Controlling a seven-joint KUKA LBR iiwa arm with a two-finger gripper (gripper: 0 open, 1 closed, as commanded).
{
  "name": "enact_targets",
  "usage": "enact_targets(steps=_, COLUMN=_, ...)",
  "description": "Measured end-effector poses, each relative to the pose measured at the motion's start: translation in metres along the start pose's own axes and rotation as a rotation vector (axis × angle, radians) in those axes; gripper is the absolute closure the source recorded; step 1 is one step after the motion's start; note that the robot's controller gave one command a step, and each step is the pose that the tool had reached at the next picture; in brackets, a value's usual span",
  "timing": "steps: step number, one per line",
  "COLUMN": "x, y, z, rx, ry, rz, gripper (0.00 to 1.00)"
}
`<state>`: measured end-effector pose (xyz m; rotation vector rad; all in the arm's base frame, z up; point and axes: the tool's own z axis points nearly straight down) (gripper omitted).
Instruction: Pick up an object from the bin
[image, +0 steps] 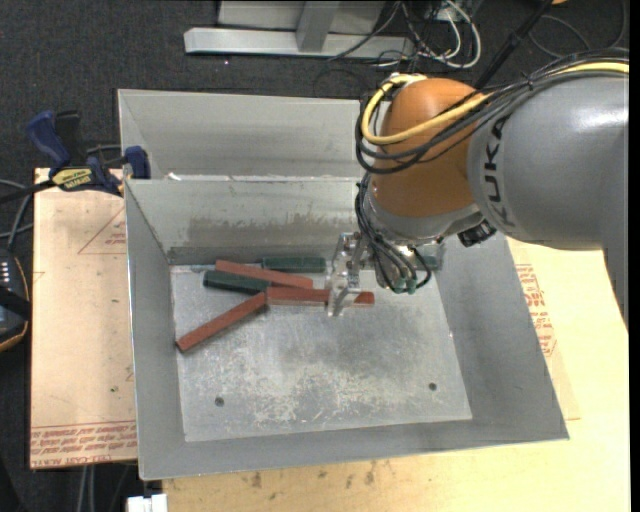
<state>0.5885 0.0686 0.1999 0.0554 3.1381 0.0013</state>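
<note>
My gripper (338, 290) hangs low in the back middle of the bin, under the orange wrist cover. It is right over the right part of a red-brown stick (300, 296) that lies flat and reaches to its right. A second red-brown stick (262, 274) lies just behind it, slanting left. A dark green stick (235, 284) lies under these on the left, and another dark green stick (295, 264) lies by the back wall. Whether the gripper touches the stick below it is hidden.
A longer red-brown stick (222, 325) slants down to the left, apart from the gripper. The sticks together form a loose cluster along the back left of the bin floor. The arm comes in from the right, above the bin's right wall.
</note>
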Motion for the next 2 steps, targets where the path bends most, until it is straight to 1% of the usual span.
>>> enact_targets(steps=1, x=0.000, y=0.000, z=0.000, rx=0.000, ry=0.000, rz=0.000, gripper=1.00)
enact_targets(steps=2, x=0.018, y=-0.016, z=-0.089, rx=0.000, ry=-0.002, rz=-0.346, gripper=1.00)
